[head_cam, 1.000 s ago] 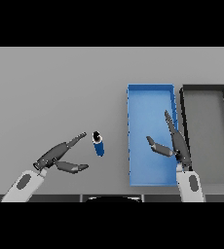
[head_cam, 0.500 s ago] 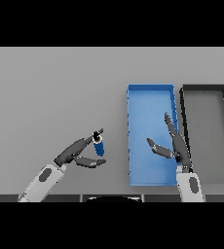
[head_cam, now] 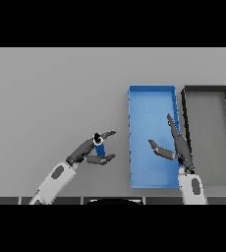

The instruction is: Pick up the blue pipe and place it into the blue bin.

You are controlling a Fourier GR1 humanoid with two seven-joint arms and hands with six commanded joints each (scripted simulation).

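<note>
My left robot hand (head_cam: 88,151) now sits further right in the lower middle of the frame, having travelled from the lower left up to the blue pipe (head_cam: 99,146). My fingers (head_cam: 107,134) and thumb now bracket the pipe, one above it and one below. My right robot hand (head_cam: 176,146) has drifted slightly lower over the blue bin (head_cam: 152,96).

Plain grey table (head_cam: 51,88). Bright blue bin (head_cam: 152,101), with a black bin (head_cam: 207,91), grey inside, just right of it. Blue pipe (head_cam: 99,146) with a dark end, left of the blue bin. Dark hands on white-and-grey arms.
</note>
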